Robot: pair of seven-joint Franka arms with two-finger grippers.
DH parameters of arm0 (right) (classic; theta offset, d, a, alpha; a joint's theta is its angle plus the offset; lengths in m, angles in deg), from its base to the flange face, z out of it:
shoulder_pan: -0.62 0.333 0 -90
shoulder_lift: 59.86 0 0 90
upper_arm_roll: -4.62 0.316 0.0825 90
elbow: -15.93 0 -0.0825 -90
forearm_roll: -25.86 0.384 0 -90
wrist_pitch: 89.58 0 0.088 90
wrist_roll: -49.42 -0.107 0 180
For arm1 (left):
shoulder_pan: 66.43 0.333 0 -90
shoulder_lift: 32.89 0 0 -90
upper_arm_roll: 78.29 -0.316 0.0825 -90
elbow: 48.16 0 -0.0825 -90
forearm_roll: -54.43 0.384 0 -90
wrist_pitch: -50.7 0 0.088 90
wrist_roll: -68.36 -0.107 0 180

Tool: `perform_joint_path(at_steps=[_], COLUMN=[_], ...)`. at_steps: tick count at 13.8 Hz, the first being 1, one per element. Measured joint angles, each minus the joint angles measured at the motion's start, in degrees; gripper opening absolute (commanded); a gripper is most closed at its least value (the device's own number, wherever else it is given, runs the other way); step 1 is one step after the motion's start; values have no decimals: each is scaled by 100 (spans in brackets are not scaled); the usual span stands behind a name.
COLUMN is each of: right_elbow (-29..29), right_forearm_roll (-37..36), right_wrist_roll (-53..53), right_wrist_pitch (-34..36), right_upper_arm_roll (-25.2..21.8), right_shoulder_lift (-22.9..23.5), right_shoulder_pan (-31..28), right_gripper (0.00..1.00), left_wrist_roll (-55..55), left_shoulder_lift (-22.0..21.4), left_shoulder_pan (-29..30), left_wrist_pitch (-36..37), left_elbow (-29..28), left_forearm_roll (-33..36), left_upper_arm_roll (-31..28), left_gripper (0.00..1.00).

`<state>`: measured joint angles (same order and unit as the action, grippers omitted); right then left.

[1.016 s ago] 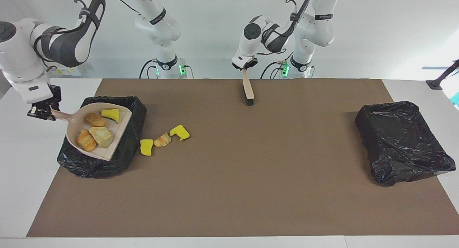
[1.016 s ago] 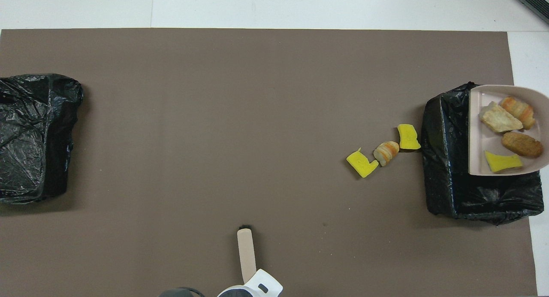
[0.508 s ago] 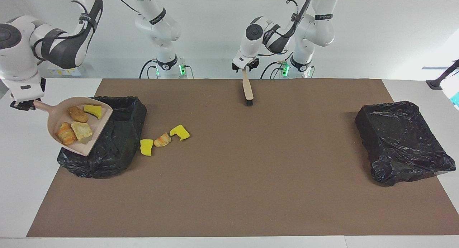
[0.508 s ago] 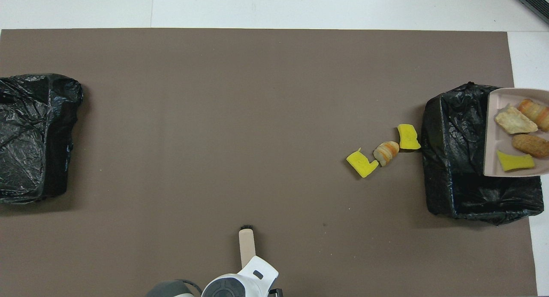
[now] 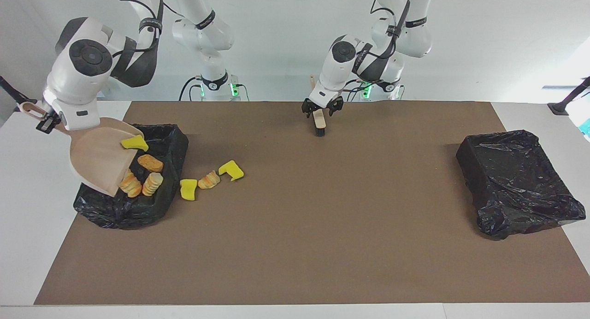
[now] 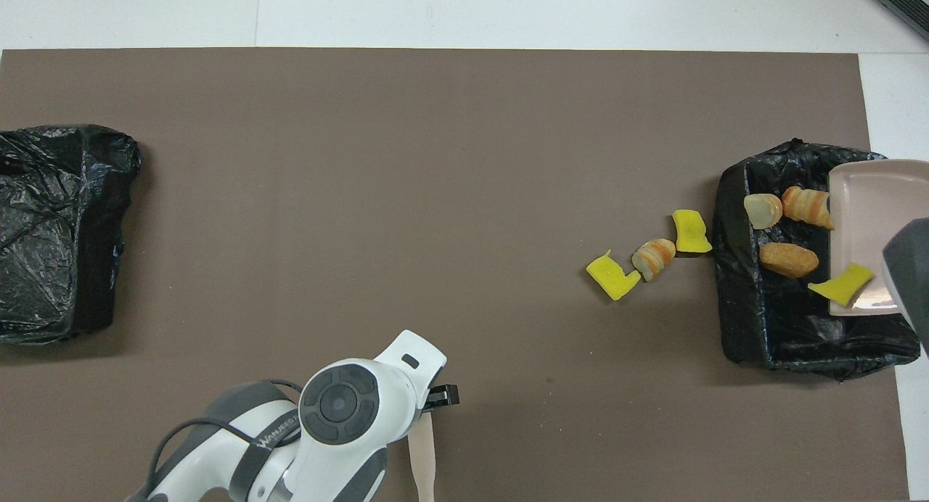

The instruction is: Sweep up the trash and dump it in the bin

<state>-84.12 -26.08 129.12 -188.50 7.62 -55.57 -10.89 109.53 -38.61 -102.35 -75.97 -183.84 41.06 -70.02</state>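
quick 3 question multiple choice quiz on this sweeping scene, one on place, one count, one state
1. The loose trash pieces lie:
A in a gripper
B on the mat beside the right arm's end bin
C off the table

2. Yellow foam pieces on the mat:
A two
B one
C four

3. The dustpan is:
A flat on the mat
B upside down
C tipped over that bin, held by the right gripper

Key:
1 B, they sit on the mat next to the bin's wall.
2 A, two yellow chunks flank a bread-like lump.
3 C, its mouth slants down, with pieces in the bin below it.
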Motion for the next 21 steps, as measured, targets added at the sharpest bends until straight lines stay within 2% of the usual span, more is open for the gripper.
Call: perform_joint_path(at_steps=[3,7,9,11,13,19,21], right_elbow=[-44,-52,-53,-53,-53,-51,-52], right_forearm_roll=[-443,-1020,-1020,-599,-153,1919,2669], right_wrist_roll=[-28,-28,-38,-53,-53,-86,-500], right_wrist_pitch=[-3,-144,-145,-141,-138,-54,55], right_upper_arm_roll=[5,113,143,157,158,197,185], right_shoulder_lift=[-187,-345,-362,-450,-547,-593,-593], right_shoulder_pan=[3,203,405,447,445,442,427], right_gripper=[0,0,0,0,0,0,0], left_wrist_roll=[-659,-1713,-2131,-2351,-2551,-3576,-3773], left_shoulder_lift=[182,172,157,135,123,117,117], left_shoulder_pan=[576,1470,1829,2104,2289,2844,2955], left_wrist_pitch=[794,1950,2649,3191,3419,3600,3637], left_elbow=[881,1952,2556,3069,3374,3731,3773], left_forearm_roll=[489,582,614,752,900,1208,1214], left_upper_arm_roll=[-9,-39,-54,-61,-74,-299,-312], left_gripper=[100,100,100,100,100,100,100])
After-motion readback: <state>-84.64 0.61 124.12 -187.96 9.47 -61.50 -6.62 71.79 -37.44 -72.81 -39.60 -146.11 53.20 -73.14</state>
